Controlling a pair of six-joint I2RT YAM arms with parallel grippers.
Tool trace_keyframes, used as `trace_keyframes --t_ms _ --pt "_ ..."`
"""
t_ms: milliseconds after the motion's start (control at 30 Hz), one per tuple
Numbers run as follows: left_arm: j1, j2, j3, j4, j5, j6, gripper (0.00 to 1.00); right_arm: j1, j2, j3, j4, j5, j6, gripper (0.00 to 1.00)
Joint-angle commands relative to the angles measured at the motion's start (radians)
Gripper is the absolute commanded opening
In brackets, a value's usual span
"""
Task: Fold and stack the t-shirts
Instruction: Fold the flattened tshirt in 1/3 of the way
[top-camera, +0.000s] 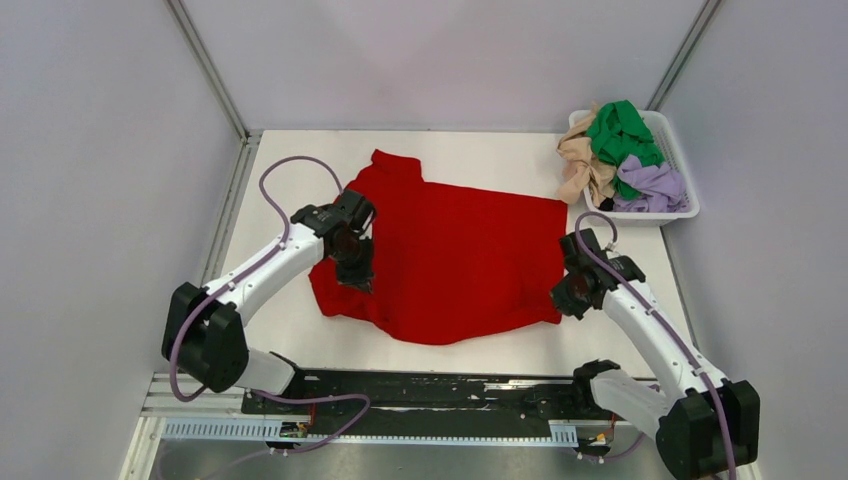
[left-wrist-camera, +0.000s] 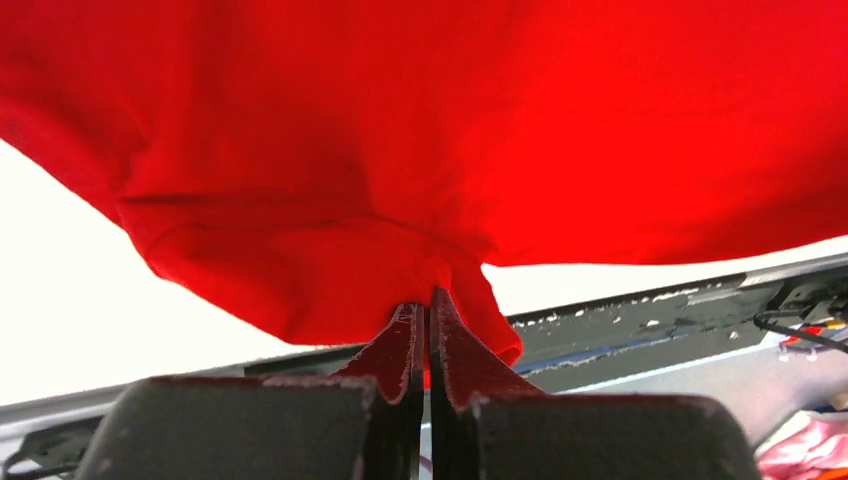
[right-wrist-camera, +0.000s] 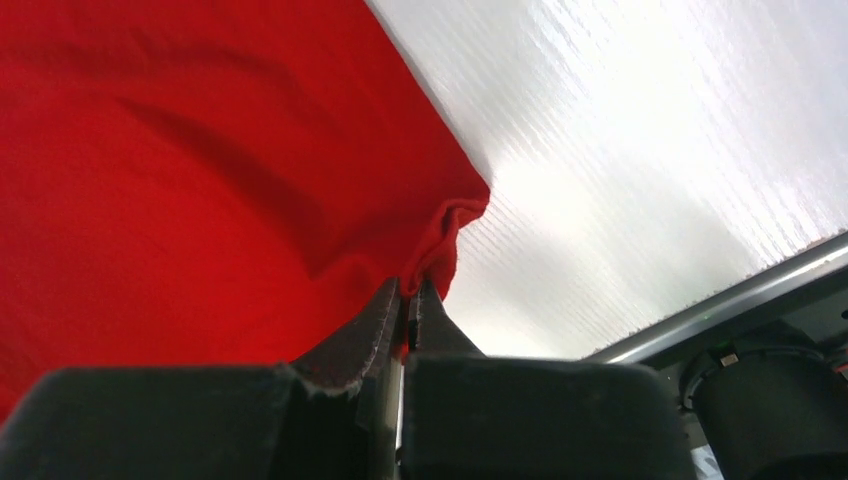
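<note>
Top external: left gripper (top-camera: 357, 275) and right gripper (top-camera: 562, 300) are each pinched shut on opposite ends of the red t-shirt (top-camera: 450, 250), whose long axis runs left-right between them.

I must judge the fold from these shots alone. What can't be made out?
Top view: tips of the left claw and right claw, hidden under their own wrists.
Top view: shapes of the green shirt, tan shirt and lavender shirt, bunched together in the basket.
Both wrist views: red shirt cut off by frame edges.
</note>
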Motion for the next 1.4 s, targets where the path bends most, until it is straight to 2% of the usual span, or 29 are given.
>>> trace_keyframes --t_ms 0,367,633,933,1000,1133,1167,1267,1300,1333,1367 --pt "0.07 0.037 0.074 0.019 -0.003 0.084 0.0 -0.052 0.032 0.048 0.082 0.018 -0.055 0.0" --pt "0.221 0.168 0.191 -0.011 -0.01 0.147 0.0 -0.137 0.146 0.074 0.169 0.017 -0.117 0.0" --pt "0.256 0.311 0.333 -0.033 -0.016 0.203 0.0 -0.174 0.208 0.097 0.232 0.016 -0.154 0.0" --pt "0.283 0.492 0.569 -0.021 -0.036 0.29 0.0 -0.194 0.222 0.1 0.325 0.035 -0.206 0.0" --pt "0.289 0.545 0.605 -0.01 -0.028 0.308 0.04 -0.2 0.244 0.102 0.347 0.036 -0.217 0.02" --pt "0.296 0.664 0.695 0.072 0.017 0.386 0.16 -0.212 0.319 0.118 0.39 0.072 -0.23 0.02" --pt "0.297 0.684 0.737 0.11 0.045 0.417 0.23 -0.215 0.336 0.123 0.405 0.088 -0.232 0.02" --pt "0.304 0.809 0.87 0.1 0.057 0.446 0.32 -0.226 0.383 0.157 0.436 0.105 -0.259 0.11" --pt "0.305 0.83 0.941 0.045 0.055 0.452 0.65 -0.227 0.391 0.168 0.443 0.103 -0.276 0.23" --pt "0.307 0.859 0.965 0.032 0.048 0.452 0.83 -0.227 0.394 0.181 0.448 0.097 -0.295 0.44" --pt "0.308 0.861 0.982 0.02 0.03 0.449 0.95 -0.227 0.392 0.183 0.448 0.091 -0.31 0.57"
